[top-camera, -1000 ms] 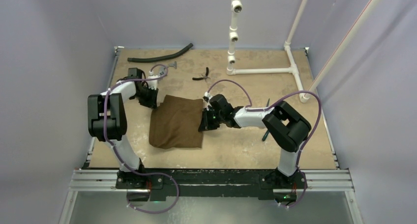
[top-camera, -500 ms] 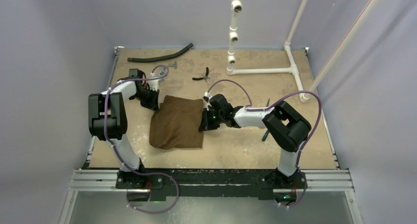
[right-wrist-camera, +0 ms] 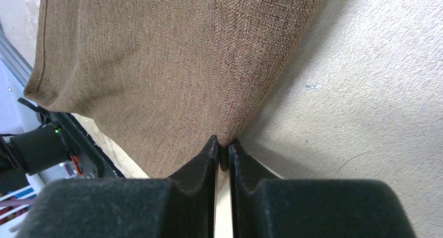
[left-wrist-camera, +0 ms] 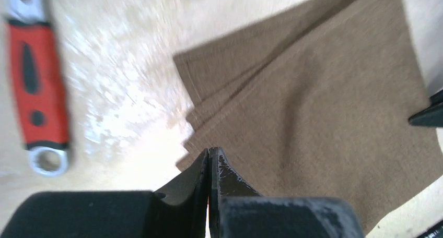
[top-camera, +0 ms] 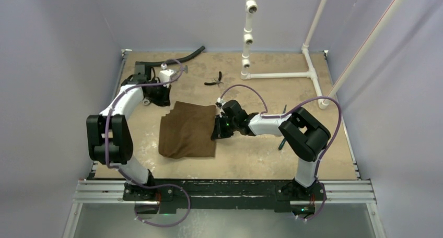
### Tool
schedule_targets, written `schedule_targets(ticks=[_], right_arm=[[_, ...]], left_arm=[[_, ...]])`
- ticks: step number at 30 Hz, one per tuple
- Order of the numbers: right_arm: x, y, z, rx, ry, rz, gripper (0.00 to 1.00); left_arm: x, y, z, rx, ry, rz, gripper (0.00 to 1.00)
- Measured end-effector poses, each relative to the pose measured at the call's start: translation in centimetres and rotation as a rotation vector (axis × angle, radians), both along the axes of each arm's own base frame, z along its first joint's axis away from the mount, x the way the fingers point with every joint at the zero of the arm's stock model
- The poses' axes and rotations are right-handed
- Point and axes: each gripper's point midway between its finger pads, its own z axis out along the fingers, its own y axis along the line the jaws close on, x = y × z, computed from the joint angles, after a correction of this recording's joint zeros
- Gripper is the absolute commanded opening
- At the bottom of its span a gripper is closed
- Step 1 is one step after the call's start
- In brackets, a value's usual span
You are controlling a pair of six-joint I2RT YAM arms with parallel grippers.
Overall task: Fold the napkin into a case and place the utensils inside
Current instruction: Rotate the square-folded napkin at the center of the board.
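The dark-brown napkin [top-camera: 188, 131] lies folded in layers mid-table. It also shows in the left wrist view [left-wrist-camera: 324, 102] and the right wrist view [right-wrist-camera: 172, 55]. My right gripper [top-camera: 216, 129] is shut on the napkin's right edge, and the cloth is pinched between its tips [right-wrist-camera: 223, 144]. My left gripper [top-camera: 161, 96] is shut and empty, and hangs just off the napkin's far-left corner [left-wrist-camera: 209, 153]. A dark slim piece [top-camera: 281, 143], perhaps a utensil, pokes out under the right arm. The blue spoon is out of view.
A red-handled wrench [left-wrist-camera: 36, 86] lies left of the napkin's corner. Black pliers [top-camera: 214, 81] and a black hose [top-camera: 172, 59] lie at the back. A white pipe frame [top-camera: 277, 75] stands at the back right.
My left gripper has left the napkin's far-left corner and moved mostly straight up. The napkin and the right arm have not moved.
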Motion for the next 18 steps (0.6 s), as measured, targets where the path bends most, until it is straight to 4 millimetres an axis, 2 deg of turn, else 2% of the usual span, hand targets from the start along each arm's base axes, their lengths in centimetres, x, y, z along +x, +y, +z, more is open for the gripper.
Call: schedule_targets(ticks=[3, 6, 8, 11, 12, 14, 18], right_arm=[[0.0, 0.0, 0.0, 0.000, 0.003, -0.005, 0.15], [0.0, 0.0, 0.0, 0.002, 0.006, -0.011, 0.21], [0.1, 0.1, 0.1, 0.004, 0.008, -0.016, 0.23], [0.2, 0.2, 0.2, 0.011, 0.003, -0.020, 0.24], [0.2, 0.2, 0.2, 0.013, 0.003, -0.021, 0.24], [0.3, 0.3, 0.2, 0.017, 0.000, -0.022, 0.24], [0.4, 0.3, 0.2, 0.027, -0.006, -0.026, 0.24]], left_arm=[[1.5, -0.6, 3.1, 0.002, -0.113, -0.020, 0.00], [2.9, -0.6, 3.8, 0.011, -0.162, -0.022, 0.00], [2.9, -0.3, 2.7, 0.027, -0.135, -0.017, 0.15], [2.0, 0.6, 0.1, 0.071, -0.051, -0.001, 0.66], [1.5, 0.7, -0.7, 0.078, -0.019, 0.003, 0.71], [0.0, 1.1, -2.5, 0.087, 0.064, 0.025, 0.72], [-2.5, 2.1, -4.5, 0.120, 0.153, 0.059, 0.64]])
